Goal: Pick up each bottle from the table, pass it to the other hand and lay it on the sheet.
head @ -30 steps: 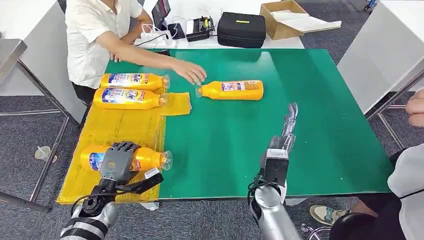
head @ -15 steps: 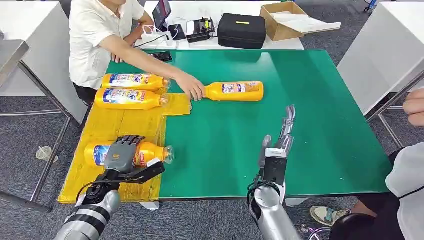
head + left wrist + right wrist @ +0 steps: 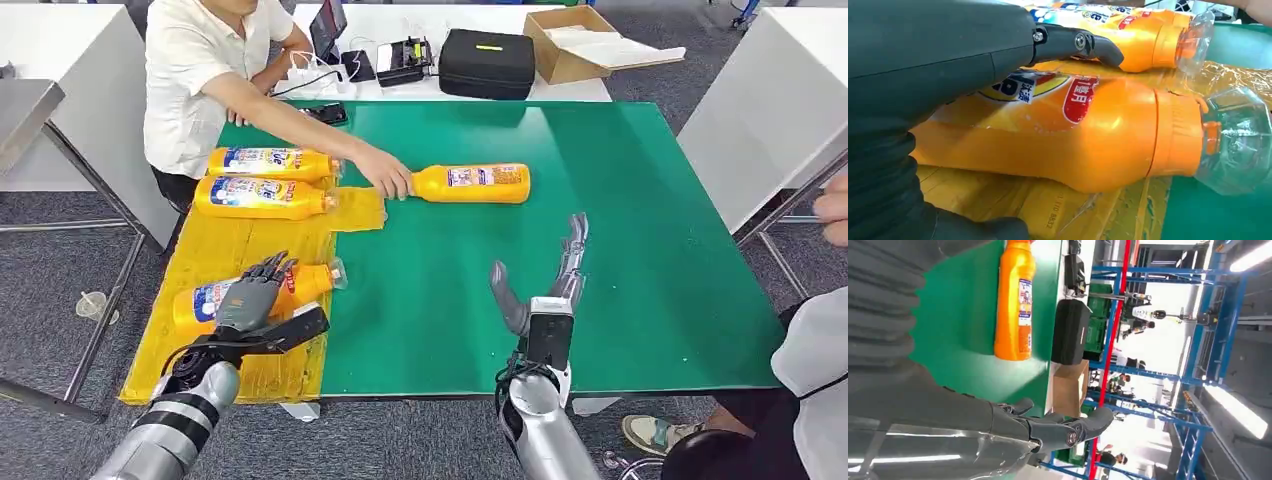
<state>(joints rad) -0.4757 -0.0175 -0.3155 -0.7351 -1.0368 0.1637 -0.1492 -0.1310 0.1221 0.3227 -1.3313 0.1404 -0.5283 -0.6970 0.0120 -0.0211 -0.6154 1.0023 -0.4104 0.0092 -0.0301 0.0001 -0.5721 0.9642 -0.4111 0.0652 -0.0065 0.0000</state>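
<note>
An orange bottle (image 3: 305, 283) (image 3: 1088, 145) lies on its side on the yellow sheet (image 3: 250, 240) near the table's front left. Its clear cap points toward the green mat. My left hand (image 3: 252, 297) hovers over its label end with fingers (image 3: 1083, 44) spread and straightened, not clasping it. My right hand (image 3: 555, 285) is open above the green table (image 3: 640, 250), fingers stretched forward and thumb out to the side. Another orange bottle (image 3: 478, 183) (image 3: 1015, 300) lies on the green mat farther off, and a person's hand (image 3: 385, 180) holds its neck.
Two more orange bottles (image 3: 268, 160) (image 3: 262, 197) lie side by side at the sheet's far end. A person in a white shirt (image 3: 200, 80) sits at the far left corner. A black case (image 3: 487, 62) (image 3: 1070, 332) and a cardboard box (image 3: 590, 40) stand behind the table.
My left hand's fingers have lifted and spread off the near bottle, which now lies slightly farther up the sheet. My right thumb has swung out. The person's hand has closed on the far bottle's neck.
</note>
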